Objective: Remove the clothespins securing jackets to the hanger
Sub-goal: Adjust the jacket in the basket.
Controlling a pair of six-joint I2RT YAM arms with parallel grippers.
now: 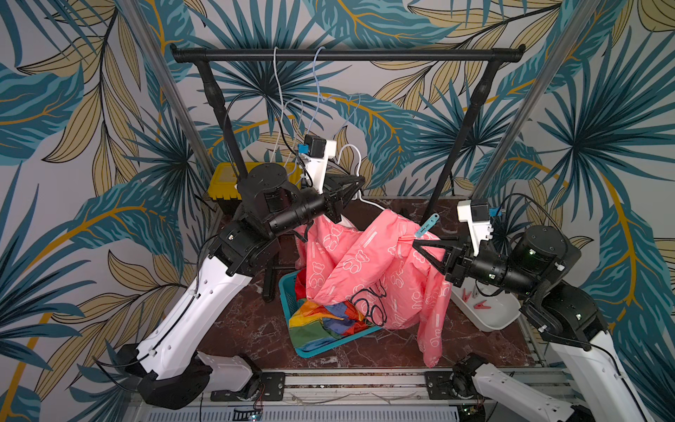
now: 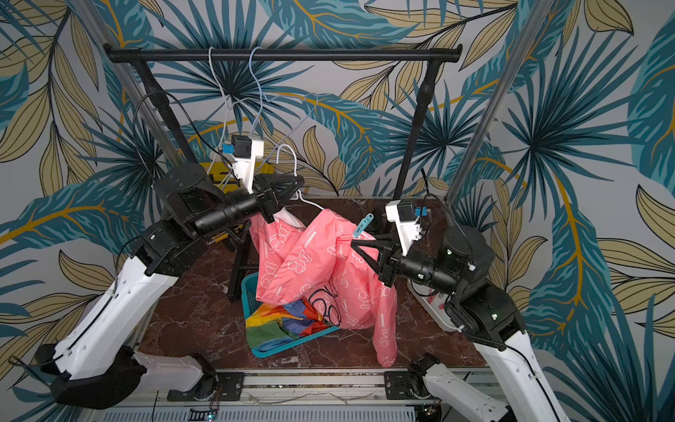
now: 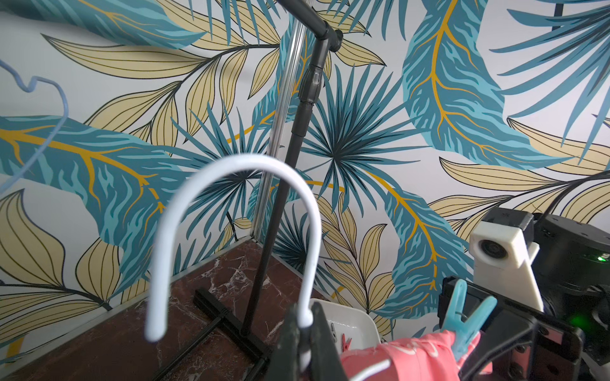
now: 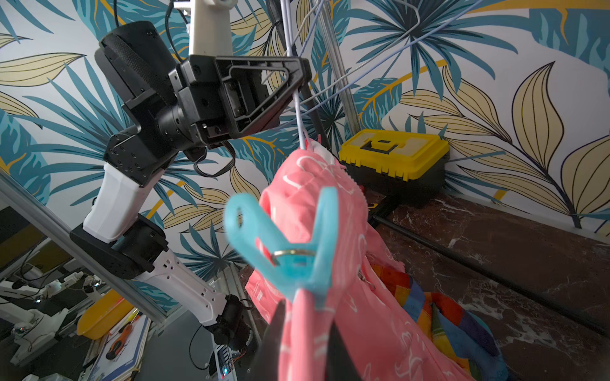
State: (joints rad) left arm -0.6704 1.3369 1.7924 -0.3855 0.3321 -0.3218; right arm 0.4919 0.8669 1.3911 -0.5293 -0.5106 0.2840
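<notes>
Blue pin (image 1: 427,224) alone clips pink jacket (image 1: 365,263); red pins (image 1: 479,304) lie in right tray (image 1: 500,322); left gripper (image 1: 359,182) clamps hanger (image 3: 237,161), right gripper's (image 1: 417,248) hold unclear.

Rack (image 1: 347,56) stands at the rear of the desk (image 1: 237,329), with the toolbox (image 1: 226,179) behind its left post and empty hangers (image 1: 279,91) on the left part of its bar. The basket (image 1: 288,292) sits mid-desk before the rack and holds the lower jacket (image 1: 321,321). The upper jacket (image 1: 365,255), on its hanger (image 1: 356,160), drapes over the basket's right rim, with the left hand (image 1: 359,182) at the hanger's neck and the clothespin (image 1: 427,225) on the right shoulder beside the right hand (image 1: 416,248). The tray (image 1: 493,321) of loose clothespins (image 1: 475,297) lies at the desk's right edge.
</notes>
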